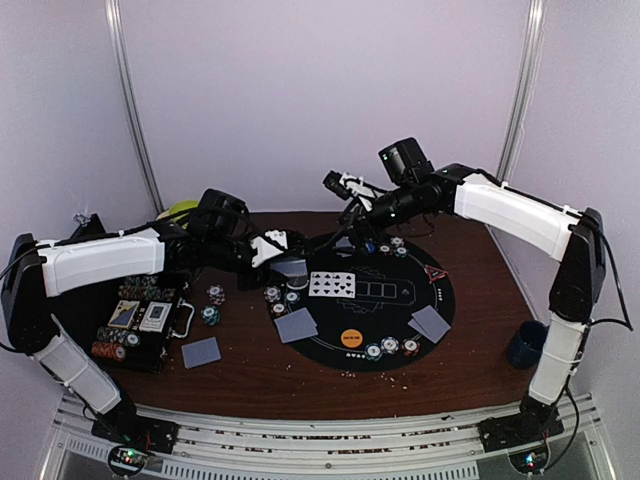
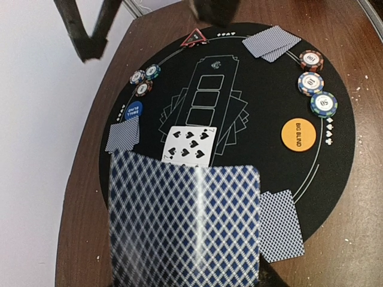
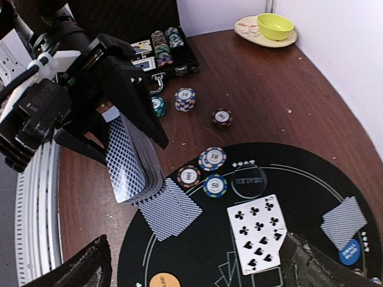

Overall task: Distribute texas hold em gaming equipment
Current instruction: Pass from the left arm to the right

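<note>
1. I judge the step in hand to be dealing the community cards. The left claw (image 3: 122,128) is shut on the deck (image 2: 185,221), which it holds on edge, backs toward its own camera, over the 9 o'clock rim of the round mat (image 1: 400,305).
2. Much is already given out. The face-up cards (image 1: 332,284), I think two of them, lie at the left end of the row of printed boxes. The other boxes are empty.
3. Face-down pairs lie on the mat at 8 o'clock (image 1: 296,324) and 4 o'clock (image 1: 430,322). One more (image 1: 201,352) lies off the mat on the bare surface (image 1: 300,385).
4. The orange disc (image 1: 351,338) sits at 6 o'clock with chips (image 1: 390,347) just beside it at 5 o'clock. The blue disc (image 2: 133,112) is at 12 o'clock, near another stack of chips.
5. The right claw (image 3: 194,248) hangs over the 12 o'clock side with its fingers spread wide and nothing between them.
6. The next move, in my opinion, is to take the top card from the deck and lay it face up in the next empty box. It needs a light pinch on one card only, so that the deck does not slide.
7. Both arms are stretched far forward and low, elbows out, wrists turned toward the middle of the mat. The left one reaches in from 9 o'clock and the right one from 1 o'clock.
</note>
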You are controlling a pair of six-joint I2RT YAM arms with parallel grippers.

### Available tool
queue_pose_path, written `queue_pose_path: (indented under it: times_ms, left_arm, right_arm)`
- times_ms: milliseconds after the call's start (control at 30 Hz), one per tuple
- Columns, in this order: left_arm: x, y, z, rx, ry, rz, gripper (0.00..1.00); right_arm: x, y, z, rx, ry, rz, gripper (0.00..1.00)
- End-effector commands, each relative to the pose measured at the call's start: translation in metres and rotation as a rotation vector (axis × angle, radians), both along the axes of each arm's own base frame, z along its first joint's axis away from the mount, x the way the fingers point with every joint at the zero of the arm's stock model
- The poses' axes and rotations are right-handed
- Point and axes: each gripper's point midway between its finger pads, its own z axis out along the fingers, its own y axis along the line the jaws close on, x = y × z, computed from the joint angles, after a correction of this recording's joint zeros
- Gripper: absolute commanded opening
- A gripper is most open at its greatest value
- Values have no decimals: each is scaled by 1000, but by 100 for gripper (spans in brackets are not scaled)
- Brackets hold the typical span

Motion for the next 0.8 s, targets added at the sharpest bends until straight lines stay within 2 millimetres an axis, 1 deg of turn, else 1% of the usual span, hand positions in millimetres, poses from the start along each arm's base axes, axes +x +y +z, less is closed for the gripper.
queue_pose_path:
  times_ms: [0,133,267,333,367,667,767]
  left_arm:
    - [-4,-7,18,-53,-28,-39,7]
    - [-6,-8,17,-51,-23,-47,7]
    - [-8,-9,15,-49,-20,-54,7]
    - [-7,-10,14,-46,-20,-56,7]
    - [-7,-10,14,-46,-20,-55,7]
    - [-10,-12,8,-35,-15,-69,7]
    - [-10,-12,8,-33,-16,-69,7]
  right_arm:
    - [-22,22,-14,61,125,99,100]
    - [-26,39,-23,63,186,128,100]
    - [-32,55,-28,70,237,173,100]
    - [-33,62,-35,66,268,187,100]
    - [-33,65,-33,72,275,193,100]
    - [-31,78,-39,110,363,194,100]
    - [-33,83,-43,127,411,205,100]
